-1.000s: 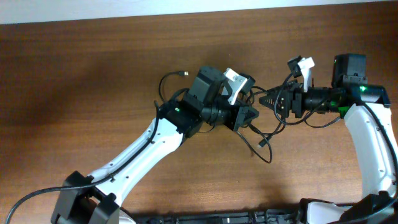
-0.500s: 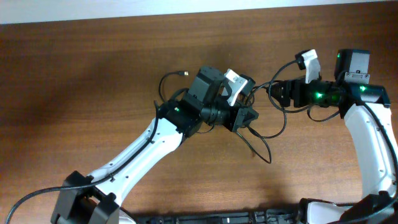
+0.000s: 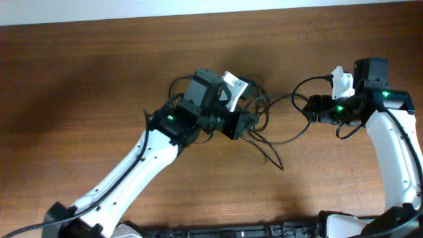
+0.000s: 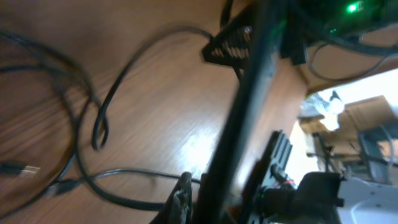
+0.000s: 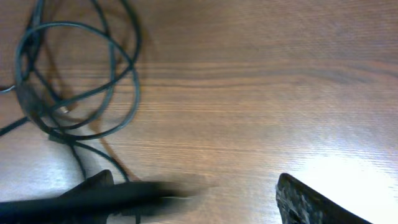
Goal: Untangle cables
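The thin black cables (image 3: 268,125) lie looped together on the wooden table between my arms. My left gripper (image 3: 244,123) is at the left side of the tangle and is shut on a cable strand (image 4: 239,124), which runs taut and blurred between its fingers (image 4: 217,200). My right gripper (image 3: 309,108) is right of the tangle, and a cable loop arcs round it. In the right wrist view its fingers (image 5: 196,199) are wide apart over bare wood. A blurred cord (image 5: 124,193) lies across the left finger. The tangle (image 5: 74,81) is at the upper left.
A small plug end (image 3: 195,78) lies behind the left arm. A loose cable tail (image 3: 277,162) trails toward the table front. The right gripper's ridged tip (image 4: 227,43) shows at the top of the left wrist view.
My right gripper has pulled back to the right and its fingers are now apart. My left arm has shifted left, dragging the tangle with it.
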Controlling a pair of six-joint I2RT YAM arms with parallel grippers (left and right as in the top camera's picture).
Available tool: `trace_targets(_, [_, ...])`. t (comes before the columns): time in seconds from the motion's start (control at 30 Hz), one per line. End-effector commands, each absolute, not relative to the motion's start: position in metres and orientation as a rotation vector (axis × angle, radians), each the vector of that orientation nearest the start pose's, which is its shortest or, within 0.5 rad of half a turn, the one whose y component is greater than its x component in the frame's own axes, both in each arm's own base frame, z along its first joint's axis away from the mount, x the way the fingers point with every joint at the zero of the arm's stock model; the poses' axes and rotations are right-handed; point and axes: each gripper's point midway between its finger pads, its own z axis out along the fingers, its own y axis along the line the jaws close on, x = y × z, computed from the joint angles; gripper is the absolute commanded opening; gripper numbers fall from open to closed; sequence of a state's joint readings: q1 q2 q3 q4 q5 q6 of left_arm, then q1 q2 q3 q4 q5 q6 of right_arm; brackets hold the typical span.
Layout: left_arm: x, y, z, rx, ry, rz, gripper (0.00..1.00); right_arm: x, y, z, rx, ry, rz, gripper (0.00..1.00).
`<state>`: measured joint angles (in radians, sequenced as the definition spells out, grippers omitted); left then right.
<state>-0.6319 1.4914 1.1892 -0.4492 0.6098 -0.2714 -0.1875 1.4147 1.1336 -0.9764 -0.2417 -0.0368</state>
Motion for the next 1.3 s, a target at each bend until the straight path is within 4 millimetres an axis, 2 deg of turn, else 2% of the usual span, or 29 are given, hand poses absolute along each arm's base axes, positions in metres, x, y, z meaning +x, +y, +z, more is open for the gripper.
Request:
trace_targets(0.0, [0.285,-0.288,0.233,0.651,2.301,-0.955,0.0,0.307,-0.03,0.142,0.218,2.774,0.19,0.82])
trace_targets(0.1, [0.299,-0.244,0.234,0.408,2.364,-0.693,0.0,0.307,-0.03,0.142,0.218,2.778,0.191,0.83])
trace_targets(0.2, [0.297,-0.214,0.238,0.318,2.378,-0.534,0.0,0.307,-0.03,0.142,0.239,2.777,0.195,0.83])
trace_targets(0.23, [0.295,-0.207,0.238,0.305,2.386,-0.5,0.06,0.306,-0.029,0.142,0.24,2.778,0.196,0.83])
trace_targets(0.3, [0.291,-0.197,0.233,0.291,2.413,-0.446,0.34,0.306,-0.029,0.142,0.239,2.779,0.196,0.82])
trace_targets(0.33, [0.288,-0.194,0.23,0.29,2.432,-0.427,0.34,0.306,-0.029,0.142,0.239,2.779,0.196,0.83])
trace_targets(0.37, [0.286,-0.192,0.228,0.291,2.444,-0.421,0.38,0.306,-0.029,0.142,0.239,2.779,0.196,0.83])
trace_targets(0.47, [0.285,-0.191,0.226,0.292,2.454,-0.416,1.0,0.305,-0.029,0.142,0.24,2.782,0.197,0.83])
trace_targets(0.53, [0.285,-0.191,0.226,0.291,2.453,-0.412,0.99,0.305,-0.029,0.141,0.24,2.785,0.197,0.9])
trace_targets(0.57, [0.285,-0.191,0.226,0.291,2.453,-0.413,0.99,0.305,-0.029,0.141,0.24,2.784,0.198,0.98])
trace_targets(0.63, [0.286,-0.188,0.226,0.281,2.453,-0.389,0.99,0.307,-0.025,0.143,0.232,2.772,0.229,0.98])
trace_targets(0.73, [0.29,-0.18,0.225,0.235,2.448,-0.338,0.99,0.314,-0.001,0.151,0.186,2.72,0.435,0.98])
trace_targets(0.83, [0.291,-0.169,0.23,0.21,2.428,-0.277,0.99,0.317,0.016,0.158,0.154,2.683,0.574,0.98])
trace_targets(0.87, [0.29,-0.167,0.235,0.222,2.411,-0.268,0.99,0.319,0.021,0.161,0.141,2.663,0.615,0.99])
trace_targets(0.93, [0.283,-0.16,0.257,0.367,2.316,-0.226,0.99,0.324,0.021,0.164,0.138,2.642,0.623,0.98])
trace_targets(1.0, [0.271,-0.152,0.277,0.503,2.223,-0.183,0.99,0.33,0.02,0.162,0.24,2.635,0.646,0.99])
trace_targets(1.07, [0.259,-0.143,0.298,0.559,2.135,-0.164,0.99,0.338,0.021,0.158,0.303,2.626,0.677,0.99])
trace_targets(1.17, [0.249,-0.136,0.315,0.536,2.075,-0.18,0.99,0.348,0.046,0.149,0.226,2.629,0.794,0.98])
trace_targets(1.27, [0.247,-0.134,0.319,0.532,2.064,-0.184,0.99,0.35,0.08,0.122,0.131,2.712,0.841,0.99])
